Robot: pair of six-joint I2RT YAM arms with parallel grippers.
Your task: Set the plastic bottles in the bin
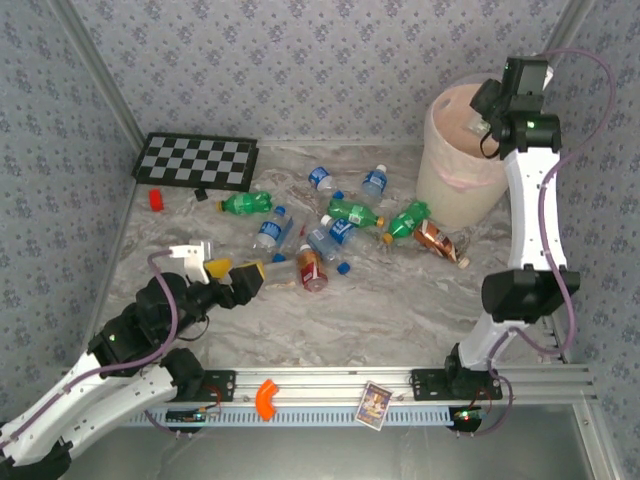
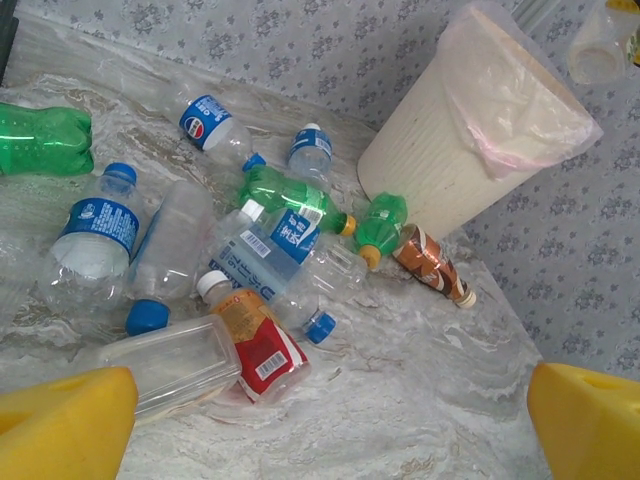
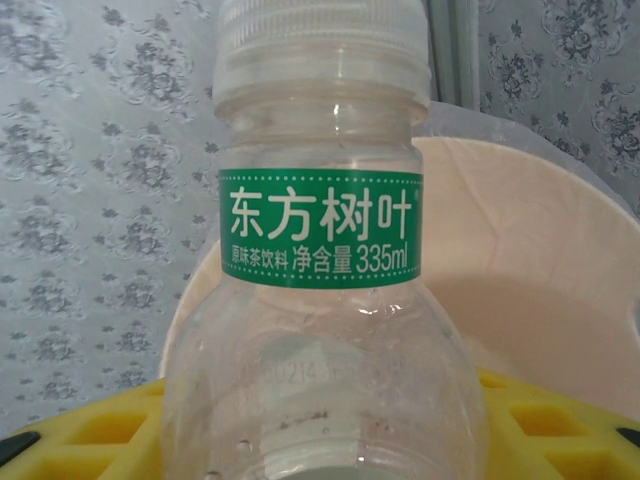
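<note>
Right gripper (image 1: 487, 118) pinches a clear, ribbed-cap bottle (image 3: 320, 330) with a green label band above the round cream bin (image 1: 450, 185); left gripper (image 1: 232, 272) gapes wide, empty.

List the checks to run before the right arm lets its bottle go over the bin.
1. Bottle gripped by right pincer: ok.
2. Bottle above the bin mouth: ok.
3. Bin upright: ok.
4. Room at the bin's bottom: cannot tell, hidden.
5. Left pincer open and well away from the bin: ok.
</note>
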